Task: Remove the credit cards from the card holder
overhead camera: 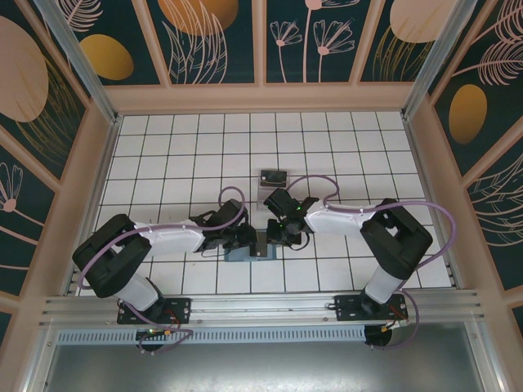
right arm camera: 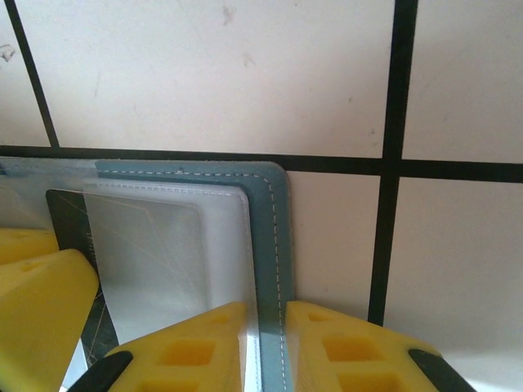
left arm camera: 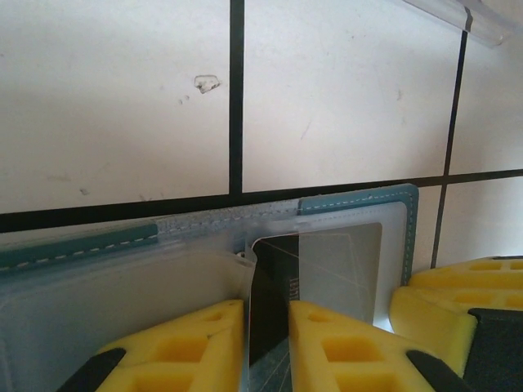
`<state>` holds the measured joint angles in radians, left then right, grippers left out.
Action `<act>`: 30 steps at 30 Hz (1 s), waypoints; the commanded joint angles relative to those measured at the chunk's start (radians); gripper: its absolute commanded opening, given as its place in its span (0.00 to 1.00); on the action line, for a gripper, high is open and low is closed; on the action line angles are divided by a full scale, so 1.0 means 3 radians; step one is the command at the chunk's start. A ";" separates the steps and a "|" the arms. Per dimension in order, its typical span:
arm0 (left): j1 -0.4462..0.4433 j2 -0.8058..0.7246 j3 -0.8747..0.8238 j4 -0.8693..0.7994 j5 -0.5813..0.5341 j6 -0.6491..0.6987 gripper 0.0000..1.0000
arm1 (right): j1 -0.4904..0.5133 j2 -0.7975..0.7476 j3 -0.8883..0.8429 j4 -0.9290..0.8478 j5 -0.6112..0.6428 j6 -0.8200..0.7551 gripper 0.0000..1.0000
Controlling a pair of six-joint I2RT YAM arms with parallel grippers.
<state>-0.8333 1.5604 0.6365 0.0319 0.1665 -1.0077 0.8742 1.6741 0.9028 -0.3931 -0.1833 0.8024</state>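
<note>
The right hand [right arm camera: 265, 331] clamps the soft teal folding card holder [right arm camera: 274, 216] steady so the left hand [left arm camera: 267, 331], closing on a thin black card [left arm camera: 278, 261], can draw it out.

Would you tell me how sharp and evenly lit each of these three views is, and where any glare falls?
Top external: even light, tiles sharp, no harsh glare. Left wrist: holder edge crisp at right, smeared mid-frame; card sharp; bright glare low on the window. Right wrist: stitching crisp, window washed pale by reflection.
</note>
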 commanded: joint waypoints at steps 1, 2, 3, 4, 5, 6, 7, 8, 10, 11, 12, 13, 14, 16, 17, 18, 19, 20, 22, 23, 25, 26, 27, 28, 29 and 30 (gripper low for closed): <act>-0.0012 0.0127 -0.0179 -0.0042 0.0193 -0.0118 0.21 | 0.0057 0.0201 -0.0023 -0.0045 0.0019 0.0025 0.21; -0.0014 0.0122 -0.0194 -0.0026 0.0196 -0.0124 0.19 | 0.0057 0.0205 -0.0018 -0.0044 0.0018 0.0027 0.20; -0.0013 0.0112 -0.0209 -0.0005 0.0203 -0.0128 0.18 | 0.0060 0.0212 -0.0019 -0.0043 0.0013 0.0029 0.20; -0.0011 0.0100 -0.0222 0.0017 0.0211 -0.0138 0.17 | 0.0063 0.0213 -0.0014 -0.0038 0.0010 0.0026 0.20; -0.0013 0.0084 -0.0232 0.0048 0.0224 -0.0131 0.16 | 0.0062 0.0218 -0.0013 -0.0040 0.0004 0.0030 0.20; -0.0014 0.0069 -0.0239 0.0064 0.0232 -0.0136 0.15 | 0.0068 0.0221 -0.0008 -0.0040 0.0003 0.0027 0.20; -0.0010 0.0053 -0.0242 0.0072 0.0237 -0.0143 0.15 | 0.0068 0.0227 -0.0005 -0.0044 -0.0003 0.0026 0.20; -0.0009 0.0033 -0.0246 0.0082 0.0244 -0.0139 0.14 | 0.0072 0.0224 -0.0002 -0.0044 -0.0003 0.0034 0.20; -0.0003 -0.0012 -0.0241 0.0055 0.0216 -0.0132 0.12 | 0.0072 0.0214 0.0003 -0.0045 0.0002 0.0035 0.20; 0.0010 -0.0035 -0.0240 0.0018 0.0193 -0.0120 0.11 | 0.0076 0.0209 0.0008 -0.0047 0.0006 0.0034 0.20; 0.0015 -0.0059 -0.0240 -0.0019 0.0177 -0.0106 0.10 | 0.0073 0.0211 0.0011 -0.0054 0.0015 0.0040 0.20; 0.0031 -0.0088 -0.0245 -0.0045 0.0159 -0.0099 0.09 | 0.0072 0.0208 0.0008 -0.0056 0.0017 0.0037 0.21; 0.0051 -0.0123 -0.0256 -0.0071 0.0144 -0.0094 0.09 | 0.0074 0.0209 0.0009 -0.0061 0.0020 0.0041 0.21; 0.0082 -0.0195 -0.0283 -0.0108 0.0126 -0.0083 0.08 | 0.0072 0.0209 0.0011 -0.0063 0.0023 0.0038 0.21; 0.0099 -0.0235 -0.0291 -0.0137 0.0112 -0.0069 0.08 | 0.0072 0.0203 0.0014 -0.0071 0.0027 0.0038 0.21; 0.0111 -0.0274 -0.0296 -0.0168 0.0106 -0.0055 0.07 | 0.0076 0.0207 0.0016 -0.0074 0.0029 0.0036 0.21; 0.0120 -0.0304 -0.0297 -0.0189 0.0105 -0.0044 0.07 | 0.0073 0.0204 0.0021 -0.0077 0.0033 0.0035 0.21; 0.0127 -0.0344 -0.0298 -0.0203 0.0105 -0.0033 0.06 | 0.0074 0.0206 0.0023 -0.0075 0.0033 0.0031 0.21; 0.0140 -0.0406 -0.0308 -0.0214 0.0117 -0.0031 0.06 | 0.0072 0.0208 0.0027 -0.0080 0.0034 0.0035 0.23; 0.0144 -0.0437 -0.0311 -0.0214 0.0124 -0.0026 0.06 | 0.0072 0.0208 0.0028 -0.0080 0.0033 0.0035 0.24; 0.0148 -0.0504 -0.0314 -0.0198 0.0143 -0.0021 0.05 | 0.0076 0.0207 0.0025 -0.0074 0.0033 0.0039 0.25; 0.0146 -0.0541 -0.0317 -0.0198 0.0157 -0.0021 0.05 | 0.0073 0.0203 0.0027 -0.0071 0.0033 0.0039 0.25; 0.0149 -0.0571 -0.0312 -0.0198 0.0168 -0.0021 0.04 | 0.0070 0.0203 0.0030 -0.0070 0.0033 0.0038 0.25; 0.0153 -0.0600 -0.0307 -0.0198 0.0175 -0.0021 0.04 | 0.0074 0.0203 0.0033 -0.0070 0.0033 0.0037 0.26; 0.0150 -0.0626 -0.0304 -0.0203 0.0181 -0.0020 0.04 | 0.0072 0.0200 0.0036 -0.0075 0.0033 0.0040 0.26; 0.0150 -0.0659 -0.0293 -0.0211 0.0190 -0.0024 0.04 | 0.0072 0.0198 0.0042 -0.0076 0.0033 0.0035 0.25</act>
<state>-0.7963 1.3933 0.5587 0.0139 0.2031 -1.0348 0.8818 1.6852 0.9169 -0.3969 -0.1837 0.8028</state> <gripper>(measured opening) 0.064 0.254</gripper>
